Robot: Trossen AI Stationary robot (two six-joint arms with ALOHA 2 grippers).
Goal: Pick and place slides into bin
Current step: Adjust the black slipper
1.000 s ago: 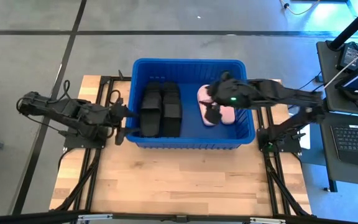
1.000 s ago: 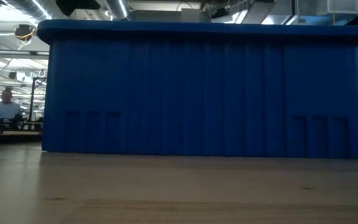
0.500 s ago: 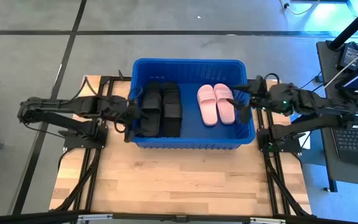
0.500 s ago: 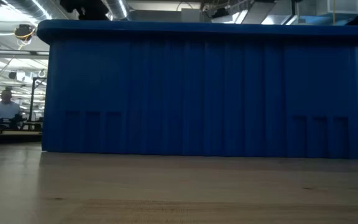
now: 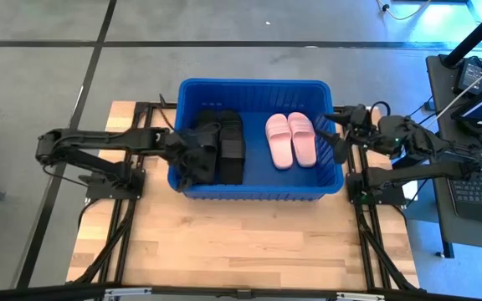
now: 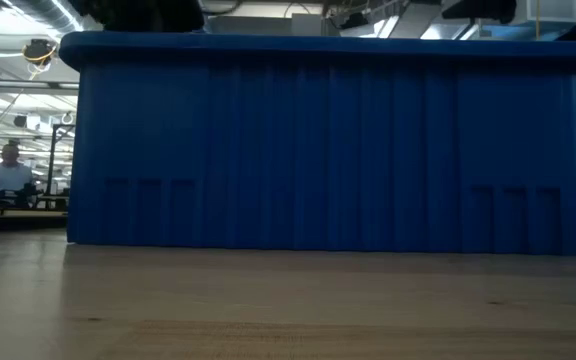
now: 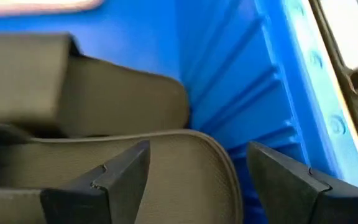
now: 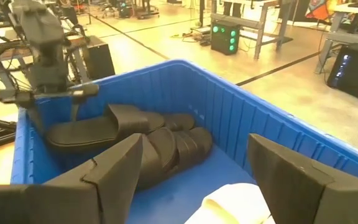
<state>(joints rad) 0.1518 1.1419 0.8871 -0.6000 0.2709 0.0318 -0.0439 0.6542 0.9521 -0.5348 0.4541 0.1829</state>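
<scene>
Left gripper (image 5: 192, 160), fingers spread and holding nothing, hangs over the black slides (image 5: 217, 147) at centre-left of the high view, inside the bin (image 5: 258, 189). The pink pair (image 5: 291, 140) lies flat at centre-right. If those fingers drop carelessly, I judge they could catch a strap or the near blue wall and tip the stacked black slides. Right gripper (image 5: 338, 137), also open, sits at the bin's right rim, where it might clip the edge.

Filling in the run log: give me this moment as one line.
left pincer: open, over black slides in bin | right pincer: open, at bin's right rim | pink slides: in bin
</scene>
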